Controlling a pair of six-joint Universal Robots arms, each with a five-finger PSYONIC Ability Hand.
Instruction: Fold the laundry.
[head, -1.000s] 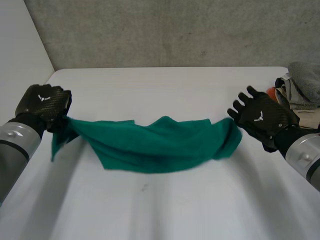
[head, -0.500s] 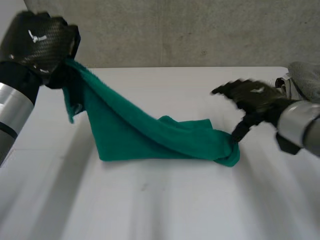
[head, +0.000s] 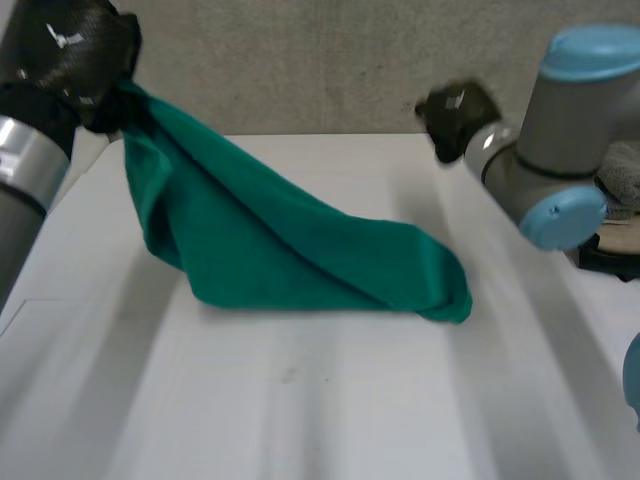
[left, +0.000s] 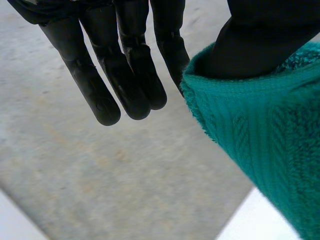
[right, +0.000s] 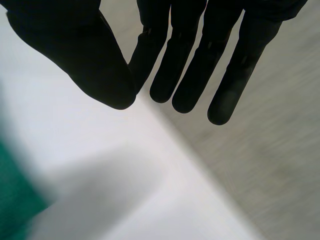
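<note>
A green towel (head: 300, 250) stretches from my raised left hand (head: 70, 55) down to the white table (head: 330, 400), where its right end lies in a bunched heap. My left hand is shut on the towel's left corner, high above the table's far left. In the left wrist view the thumb presses into the towel (left: 270, 135) while the fingers (left: 125, 75) stay straight beside it. My right hand (head: 455, 115) hovers above the table's far side, apart from the towel. In its own wrist view the right hand (right: 185, 60) is nearly shut and holds nothing, with a bit of towel (right: 12, 210) below the thumb.
A pile of other laundry (head: 622, 170) sits at the table's right edge, partly behind my right arm (head: 560, 130). A grey wall (head: 300, 60) runs behind the table's far edge.
My left hand has lifted the towel's left corner high above the table. My right hand has let go of the right end, which now lies on the table, and has moved back toward the far side.
</note>
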